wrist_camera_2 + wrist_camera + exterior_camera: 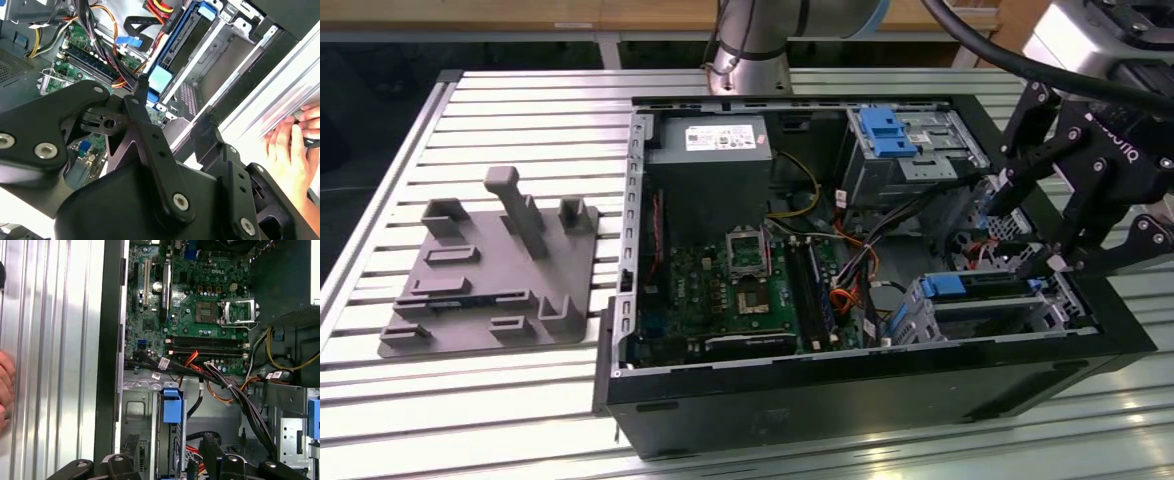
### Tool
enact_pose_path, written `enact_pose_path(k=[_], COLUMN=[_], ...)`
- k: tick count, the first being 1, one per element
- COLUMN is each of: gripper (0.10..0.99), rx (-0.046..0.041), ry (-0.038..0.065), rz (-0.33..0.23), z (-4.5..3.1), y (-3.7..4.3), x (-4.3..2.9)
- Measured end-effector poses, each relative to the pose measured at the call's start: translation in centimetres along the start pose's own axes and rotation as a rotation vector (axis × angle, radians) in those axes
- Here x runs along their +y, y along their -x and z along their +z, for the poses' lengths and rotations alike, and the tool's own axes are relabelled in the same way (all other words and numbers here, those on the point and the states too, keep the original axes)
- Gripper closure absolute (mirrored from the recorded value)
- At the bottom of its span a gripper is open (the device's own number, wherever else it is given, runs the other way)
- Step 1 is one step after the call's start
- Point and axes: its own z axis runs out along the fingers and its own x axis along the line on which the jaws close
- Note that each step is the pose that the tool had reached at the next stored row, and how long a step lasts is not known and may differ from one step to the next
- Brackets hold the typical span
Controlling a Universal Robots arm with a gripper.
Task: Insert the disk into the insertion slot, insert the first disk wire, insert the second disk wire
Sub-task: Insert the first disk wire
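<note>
Slatted table (507, 410), open case (854, 395): blue-framed disk (947, 287) sits in silver insertion slot (994, 318), jaws wide, empty.

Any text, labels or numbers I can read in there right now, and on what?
Power supply label: print too small to read.
Claw: white maker's lettering on its body, no other text.
Motherboard: a maker's mark and tiny white codes, too small to read.
Cable tags: unreadable.
</note>
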Motion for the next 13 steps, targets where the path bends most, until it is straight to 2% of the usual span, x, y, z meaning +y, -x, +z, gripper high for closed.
enact_pose_path(k=[2, 4, 7, 13], gripper=[0.471, 0.471, 0.471, 0.471], rx=[0.0052, 0.0081, 0.0146, 0.0284], ry=[-0.019, -0.032, -0.035, -0.035], rz=[0.001, 0.019, 0.031, 0.031], z=[0.03, 0.08, 0.21, 0.67], y=[0.02, 0.02, 0.35, 2.87], x=[-0.01, -0.01, -0.03, -0.21])
